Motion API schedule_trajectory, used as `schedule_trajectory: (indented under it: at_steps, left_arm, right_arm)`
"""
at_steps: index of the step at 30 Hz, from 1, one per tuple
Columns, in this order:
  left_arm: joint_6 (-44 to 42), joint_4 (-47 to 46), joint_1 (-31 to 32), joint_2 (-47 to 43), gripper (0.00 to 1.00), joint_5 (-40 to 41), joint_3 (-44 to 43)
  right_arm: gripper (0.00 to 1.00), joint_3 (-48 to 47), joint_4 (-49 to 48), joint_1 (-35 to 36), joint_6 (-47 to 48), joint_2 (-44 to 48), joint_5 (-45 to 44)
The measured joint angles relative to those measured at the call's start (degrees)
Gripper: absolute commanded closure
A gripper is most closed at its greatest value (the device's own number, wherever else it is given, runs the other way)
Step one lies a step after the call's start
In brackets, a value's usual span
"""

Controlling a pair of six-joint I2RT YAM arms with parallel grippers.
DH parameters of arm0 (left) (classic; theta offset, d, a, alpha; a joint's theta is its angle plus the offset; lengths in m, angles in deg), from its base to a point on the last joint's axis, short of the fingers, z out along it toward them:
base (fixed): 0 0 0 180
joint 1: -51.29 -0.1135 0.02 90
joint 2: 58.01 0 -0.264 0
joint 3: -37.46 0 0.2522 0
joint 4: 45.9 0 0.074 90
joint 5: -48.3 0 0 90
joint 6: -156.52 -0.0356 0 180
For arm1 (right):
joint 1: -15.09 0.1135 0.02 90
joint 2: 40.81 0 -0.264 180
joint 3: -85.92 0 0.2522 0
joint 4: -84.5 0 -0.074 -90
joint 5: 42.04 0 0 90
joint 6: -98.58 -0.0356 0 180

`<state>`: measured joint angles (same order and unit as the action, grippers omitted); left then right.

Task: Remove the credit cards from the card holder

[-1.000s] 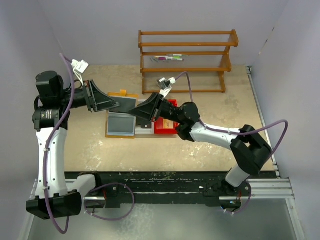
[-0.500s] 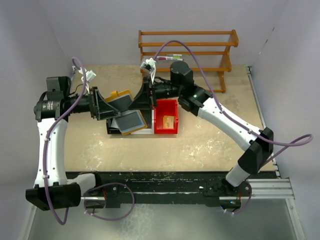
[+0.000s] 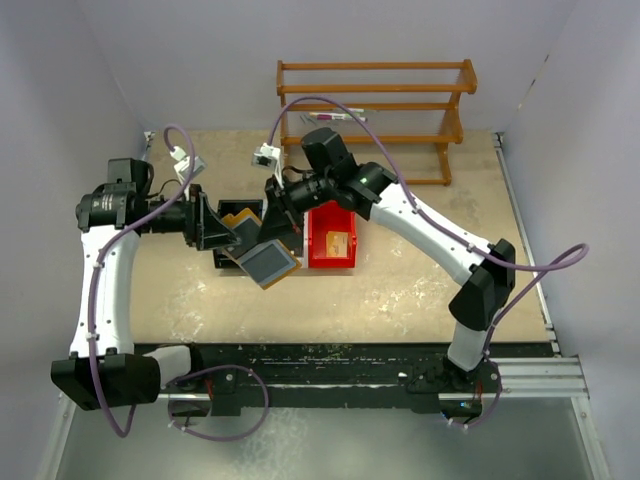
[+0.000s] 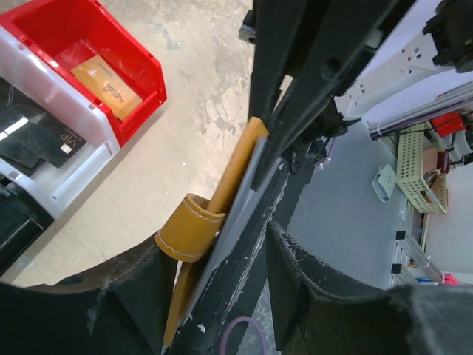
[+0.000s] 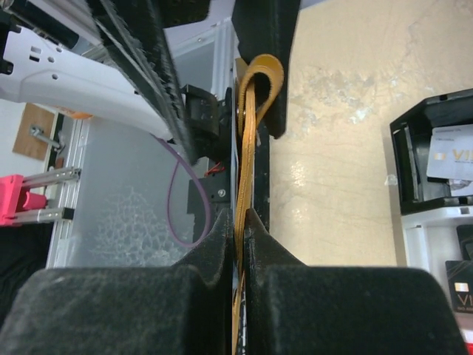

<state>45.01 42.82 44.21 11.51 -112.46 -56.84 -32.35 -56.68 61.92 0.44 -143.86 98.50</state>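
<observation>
Right gripper pinches the tan card holder by one thin edge, held up above the table. Left gripper stands spread either side of it. Its leather looks light and floppy, so I judge that a grip near the fold steadies it best.

Item count
One holder; one rack; three bins: red bin, white bin, black bin; at least three cards, exact number unclear.
</observation>
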Motion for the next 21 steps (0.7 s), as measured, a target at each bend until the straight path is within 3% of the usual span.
schedule_trajectory:
  at_steps: [3, 8, 10, 15, 18, 21]
  left_arm:
    - [0.0, -1.3, 0.8, -1.0, 0.55, 1.5, 1.9]
    - [0.0, -2.3, 1.6, -1.2, 0.76, 2.9, 2.3]
    - [0.5, -2.2, 1.9, -1.2, 0.85, 2.4, 2.3]
    - [3.1, -2.1, 2.4, -0.7, 0.97, -0.1, 2.3]
    - [7.7, -3.8, 2.7, 0.0, 1.00, -0.6, 2.3]
    - [14.8, -7.8, 2.7, 0.2, 1.00, -0.2, 1.5]
  right_arm:
    - [1.00, -1.6, 2.2, 0.8, 0.5, -0.7, 0.0]
    - [1.00, -2.8, 4.7, 1.1, 1.3, -0.8, 0.0]
    - [0.85, -3.3, 5.6, 1.1, 1.8, -0.8, -0.1]
    - [0.51, -3.6, 4.8, 0.6, 0.8, -0.8, -1.1]
    - [0.42, -1.3, -1.8, -1.0, -4.4, 0.6, -3.6]
    - [0.32, 7.6, -11.0, -5.3, -13.2, 6.8, -8.5]
